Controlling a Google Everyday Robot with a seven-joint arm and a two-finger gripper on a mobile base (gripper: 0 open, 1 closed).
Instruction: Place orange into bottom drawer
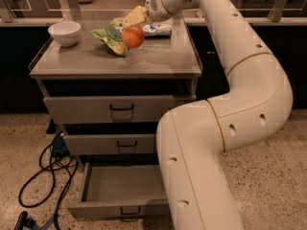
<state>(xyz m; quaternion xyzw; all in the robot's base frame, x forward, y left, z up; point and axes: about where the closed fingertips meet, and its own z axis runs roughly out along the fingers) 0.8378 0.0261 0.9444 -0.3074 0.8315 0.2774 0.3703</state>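
Note:
The orange point(133, 37) hangs in my gripper point(131, 27), just above the grey cabinet top point(158, 61) and in front of the green snack bag. One cream finger point(134, 16) shows above the fruit; the gripper is shut on it. My white arm reaches in from the right and bends down across the front of the cabinet. The bottom drawer point(120, 209) is pulled open below, its grey inside bare, its right part hidden by my arm.
A white bowl point(64, 32) stands at the top's back left. A green snack bag point(108, 36) lies behind the orange, and a silver packet point(159, 29) lies to the right. The two upper drawers point(110, 108) are shut. Black cables point(43, 176) lie on the floor at left.

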